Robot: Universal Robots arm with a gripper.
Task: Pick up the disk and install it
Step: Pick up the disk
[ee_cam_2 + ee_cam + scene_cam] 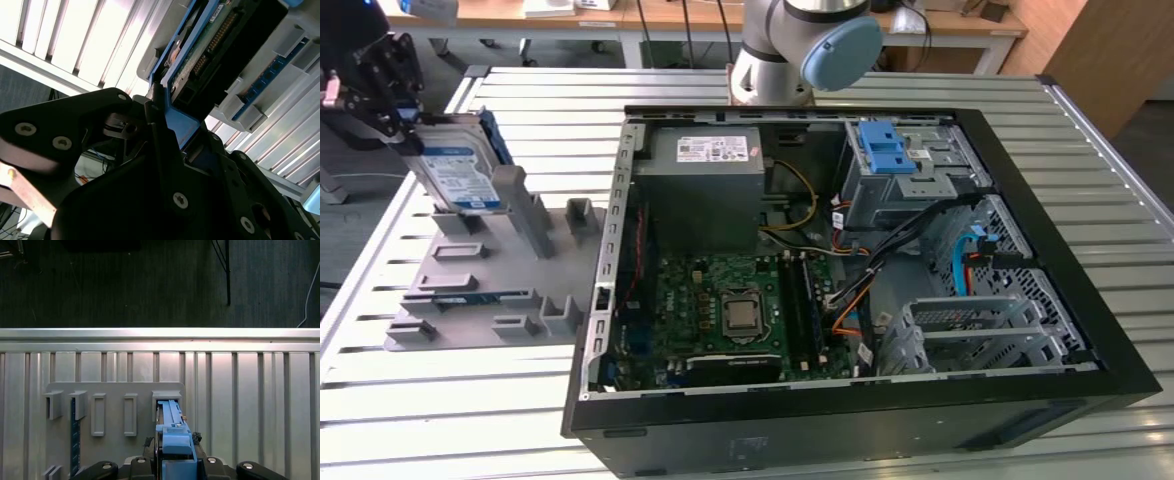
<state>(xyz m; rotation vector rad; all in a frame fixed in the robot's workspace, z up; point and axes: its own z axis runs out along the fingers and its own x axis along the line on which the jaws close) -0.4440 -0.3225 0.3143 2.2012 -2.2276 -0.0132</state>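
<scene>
At the exterior view's upper left, my pincer (390,105) grips the top of the disk (460,175), which stands on edge at a slot of the grey holder (480,300) on the slatted surface (454,430). In the second wrist view, my fingers (157,145) are closed tight on its blue rail. In the first wrist view, the disk (172,425) shows edge-on.
</scene>
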